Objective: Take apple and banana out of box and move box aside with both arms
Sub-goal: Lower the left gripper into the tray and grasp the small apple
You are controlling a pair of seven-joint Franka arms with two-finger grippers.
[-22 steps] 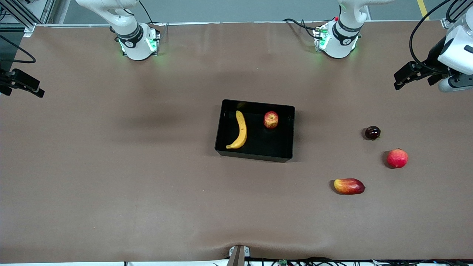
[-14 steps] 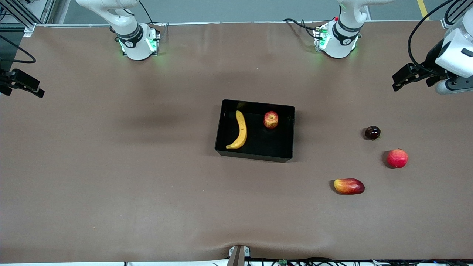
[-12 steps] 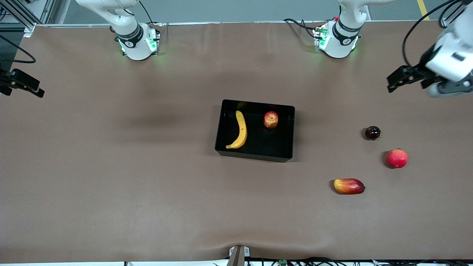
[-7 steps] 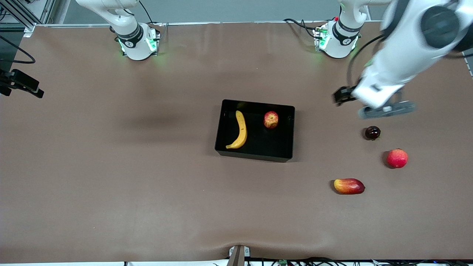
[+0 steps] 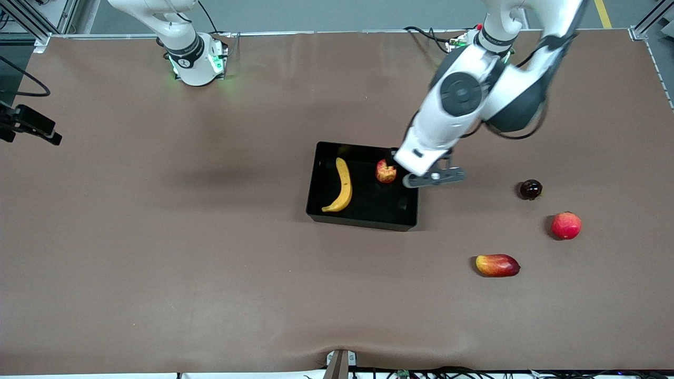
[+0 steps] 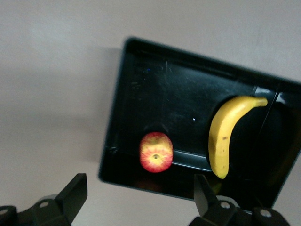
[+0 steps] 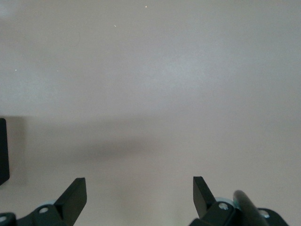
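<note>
Left gripper (image 6: 136, 197) hangs over the box's end toward the left arm's end of the table, fingers spread wide and holding nothing; in the front view the white wrist hides it. Its arm (image 5: 463, 100) reaches down from the base at the table's far edge, elbow bent and forearm slanting toward the table's middle. Right gripper (image 7: 136, 195) is likewise spread and empty, looking down on bare table; its arm waits, with its white base and lower arm visible at the table's far edge and a black piece of it (image 5: 29, 123) at the table's edge by the right arm's end.

A smooth brown mat covers the table (image 5: 158, 237). On its middle sits the box (image 5: 316, 179), a glossy black shallow rectangular bin, open on top, its long sides running roughly parallel with the table's far edge. Inside, the banana (image 5: 341, 185), smooth, yellow and curved, lies at the end toward the right arm, its long axis running from the far wall toward the near wall. The apple (image 5: 384, 171), small, round, red with yellow patches, rests by the far wall at the other end, partly covered by the left wrist.

Outside the box, toward the left arm's end, lie an oblong red-yellow mango (image 5: 497, 265), a round pinkish-red fruit (image 5: 566, 225) and a small dark glossy fruit (image 5: 531, 189), well apart.
</note>
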